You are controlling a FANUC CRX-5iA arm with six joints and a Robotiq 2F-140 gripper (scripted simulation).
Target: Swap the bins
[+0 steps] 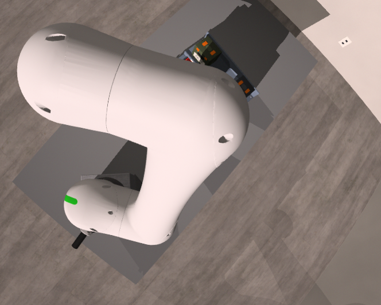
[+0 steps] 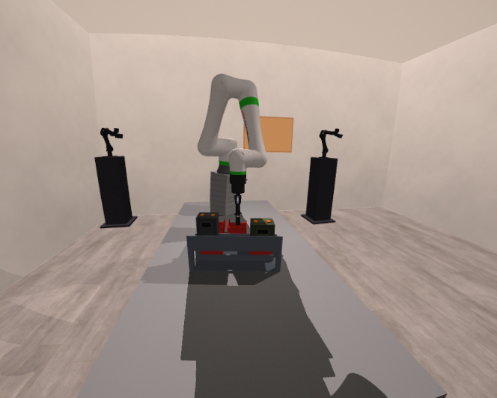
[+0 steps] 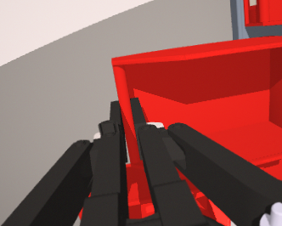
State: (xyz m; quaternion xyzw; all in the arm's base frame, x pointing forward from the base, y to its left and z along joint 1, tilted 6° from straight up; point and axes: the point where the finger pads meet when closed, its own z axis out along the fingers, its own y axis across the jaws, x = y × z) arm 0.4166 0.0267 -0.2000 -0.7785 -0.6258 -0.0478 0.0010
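Observation:
My gripper [image 3: 126,113] [image 2: 237,218] is shut on the left side wall of the empty red open bin [image 3: 204,85] [image 2: 239,227]. In the wrist view the bin's inside shows bare, and the bin is held out in front of the shelf [image 3: 237,19] [image 2: 191,253] [image 1: 252,93], above the grey table [image 3: 55,98] [image 2: 144,310]. Another red bin [image 3: 260,12] stands in the shelf at the top right of the wrist view. In the top view the white arm [image 1: 159,104] hides the gripper and the held bin.
A dark box [image 2: 206,223] and a green box [image 2: 262,227] [image 1: 205,50] with orange parts stand by the shelf's two ends. A grey pedestal [image 2: 219,194] carries the arm's base. Two black stands [image 2: 112,190] [image 2: 319,188] flank the table.

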